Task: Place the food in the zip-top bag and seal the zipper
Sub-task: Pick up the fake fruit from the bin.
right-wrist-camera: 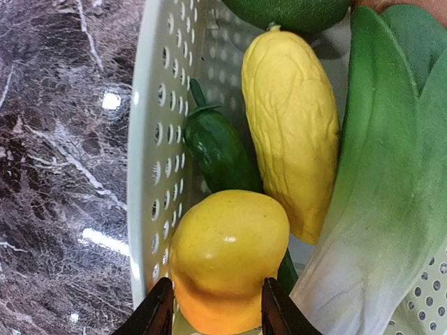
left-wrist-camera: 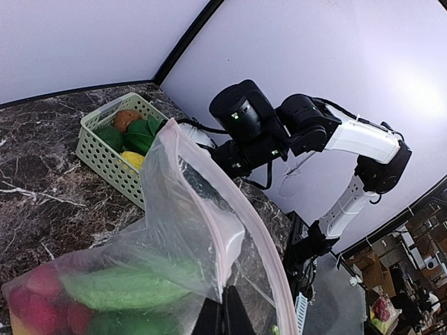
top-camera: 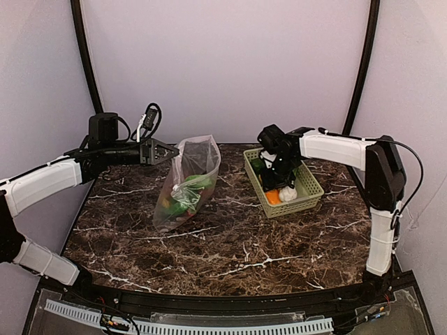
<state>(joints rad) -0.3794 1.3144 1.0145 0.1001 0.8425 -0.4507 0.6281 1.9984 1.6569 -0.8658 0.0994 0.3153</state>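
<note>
The clear zip-top bag (top-camera: 187, 183) stands slumped at mid-table with its mouth up, green and red food (top-camera: 188, 191) inside. My left gripper (top-camera: 158, 151) is shut on the bag's mouth edge; in the left wrist view its fingers (left-wrist-camera: 209, 322) pinch the plastic beside the pink zipper (left-wrist-camera: 275, 264), which gapes. My right gripper (top-camera: 274, 174) reaches down into the pale green basket (top-camera: 293, 208). In the right wrist view its fingers (right-wrist-camera: 157, 315) press both sides of a yellow-orange piece (right-wrist-camera: 227, 244). Yellow corn (right-wrist-camera: 290, 132), a dark green chili pepper and bok choy (right-wrist-camera: 377, 209) lie beside it.
The basket (left-wrist-camera: 105, 157) sits to the right of the bag, on the dark marble table (top-camera: 230, 244). The right arm (left-wrist-camera: 244, 118) hangs over it. Pale walls close in the back and both sides.
</note>
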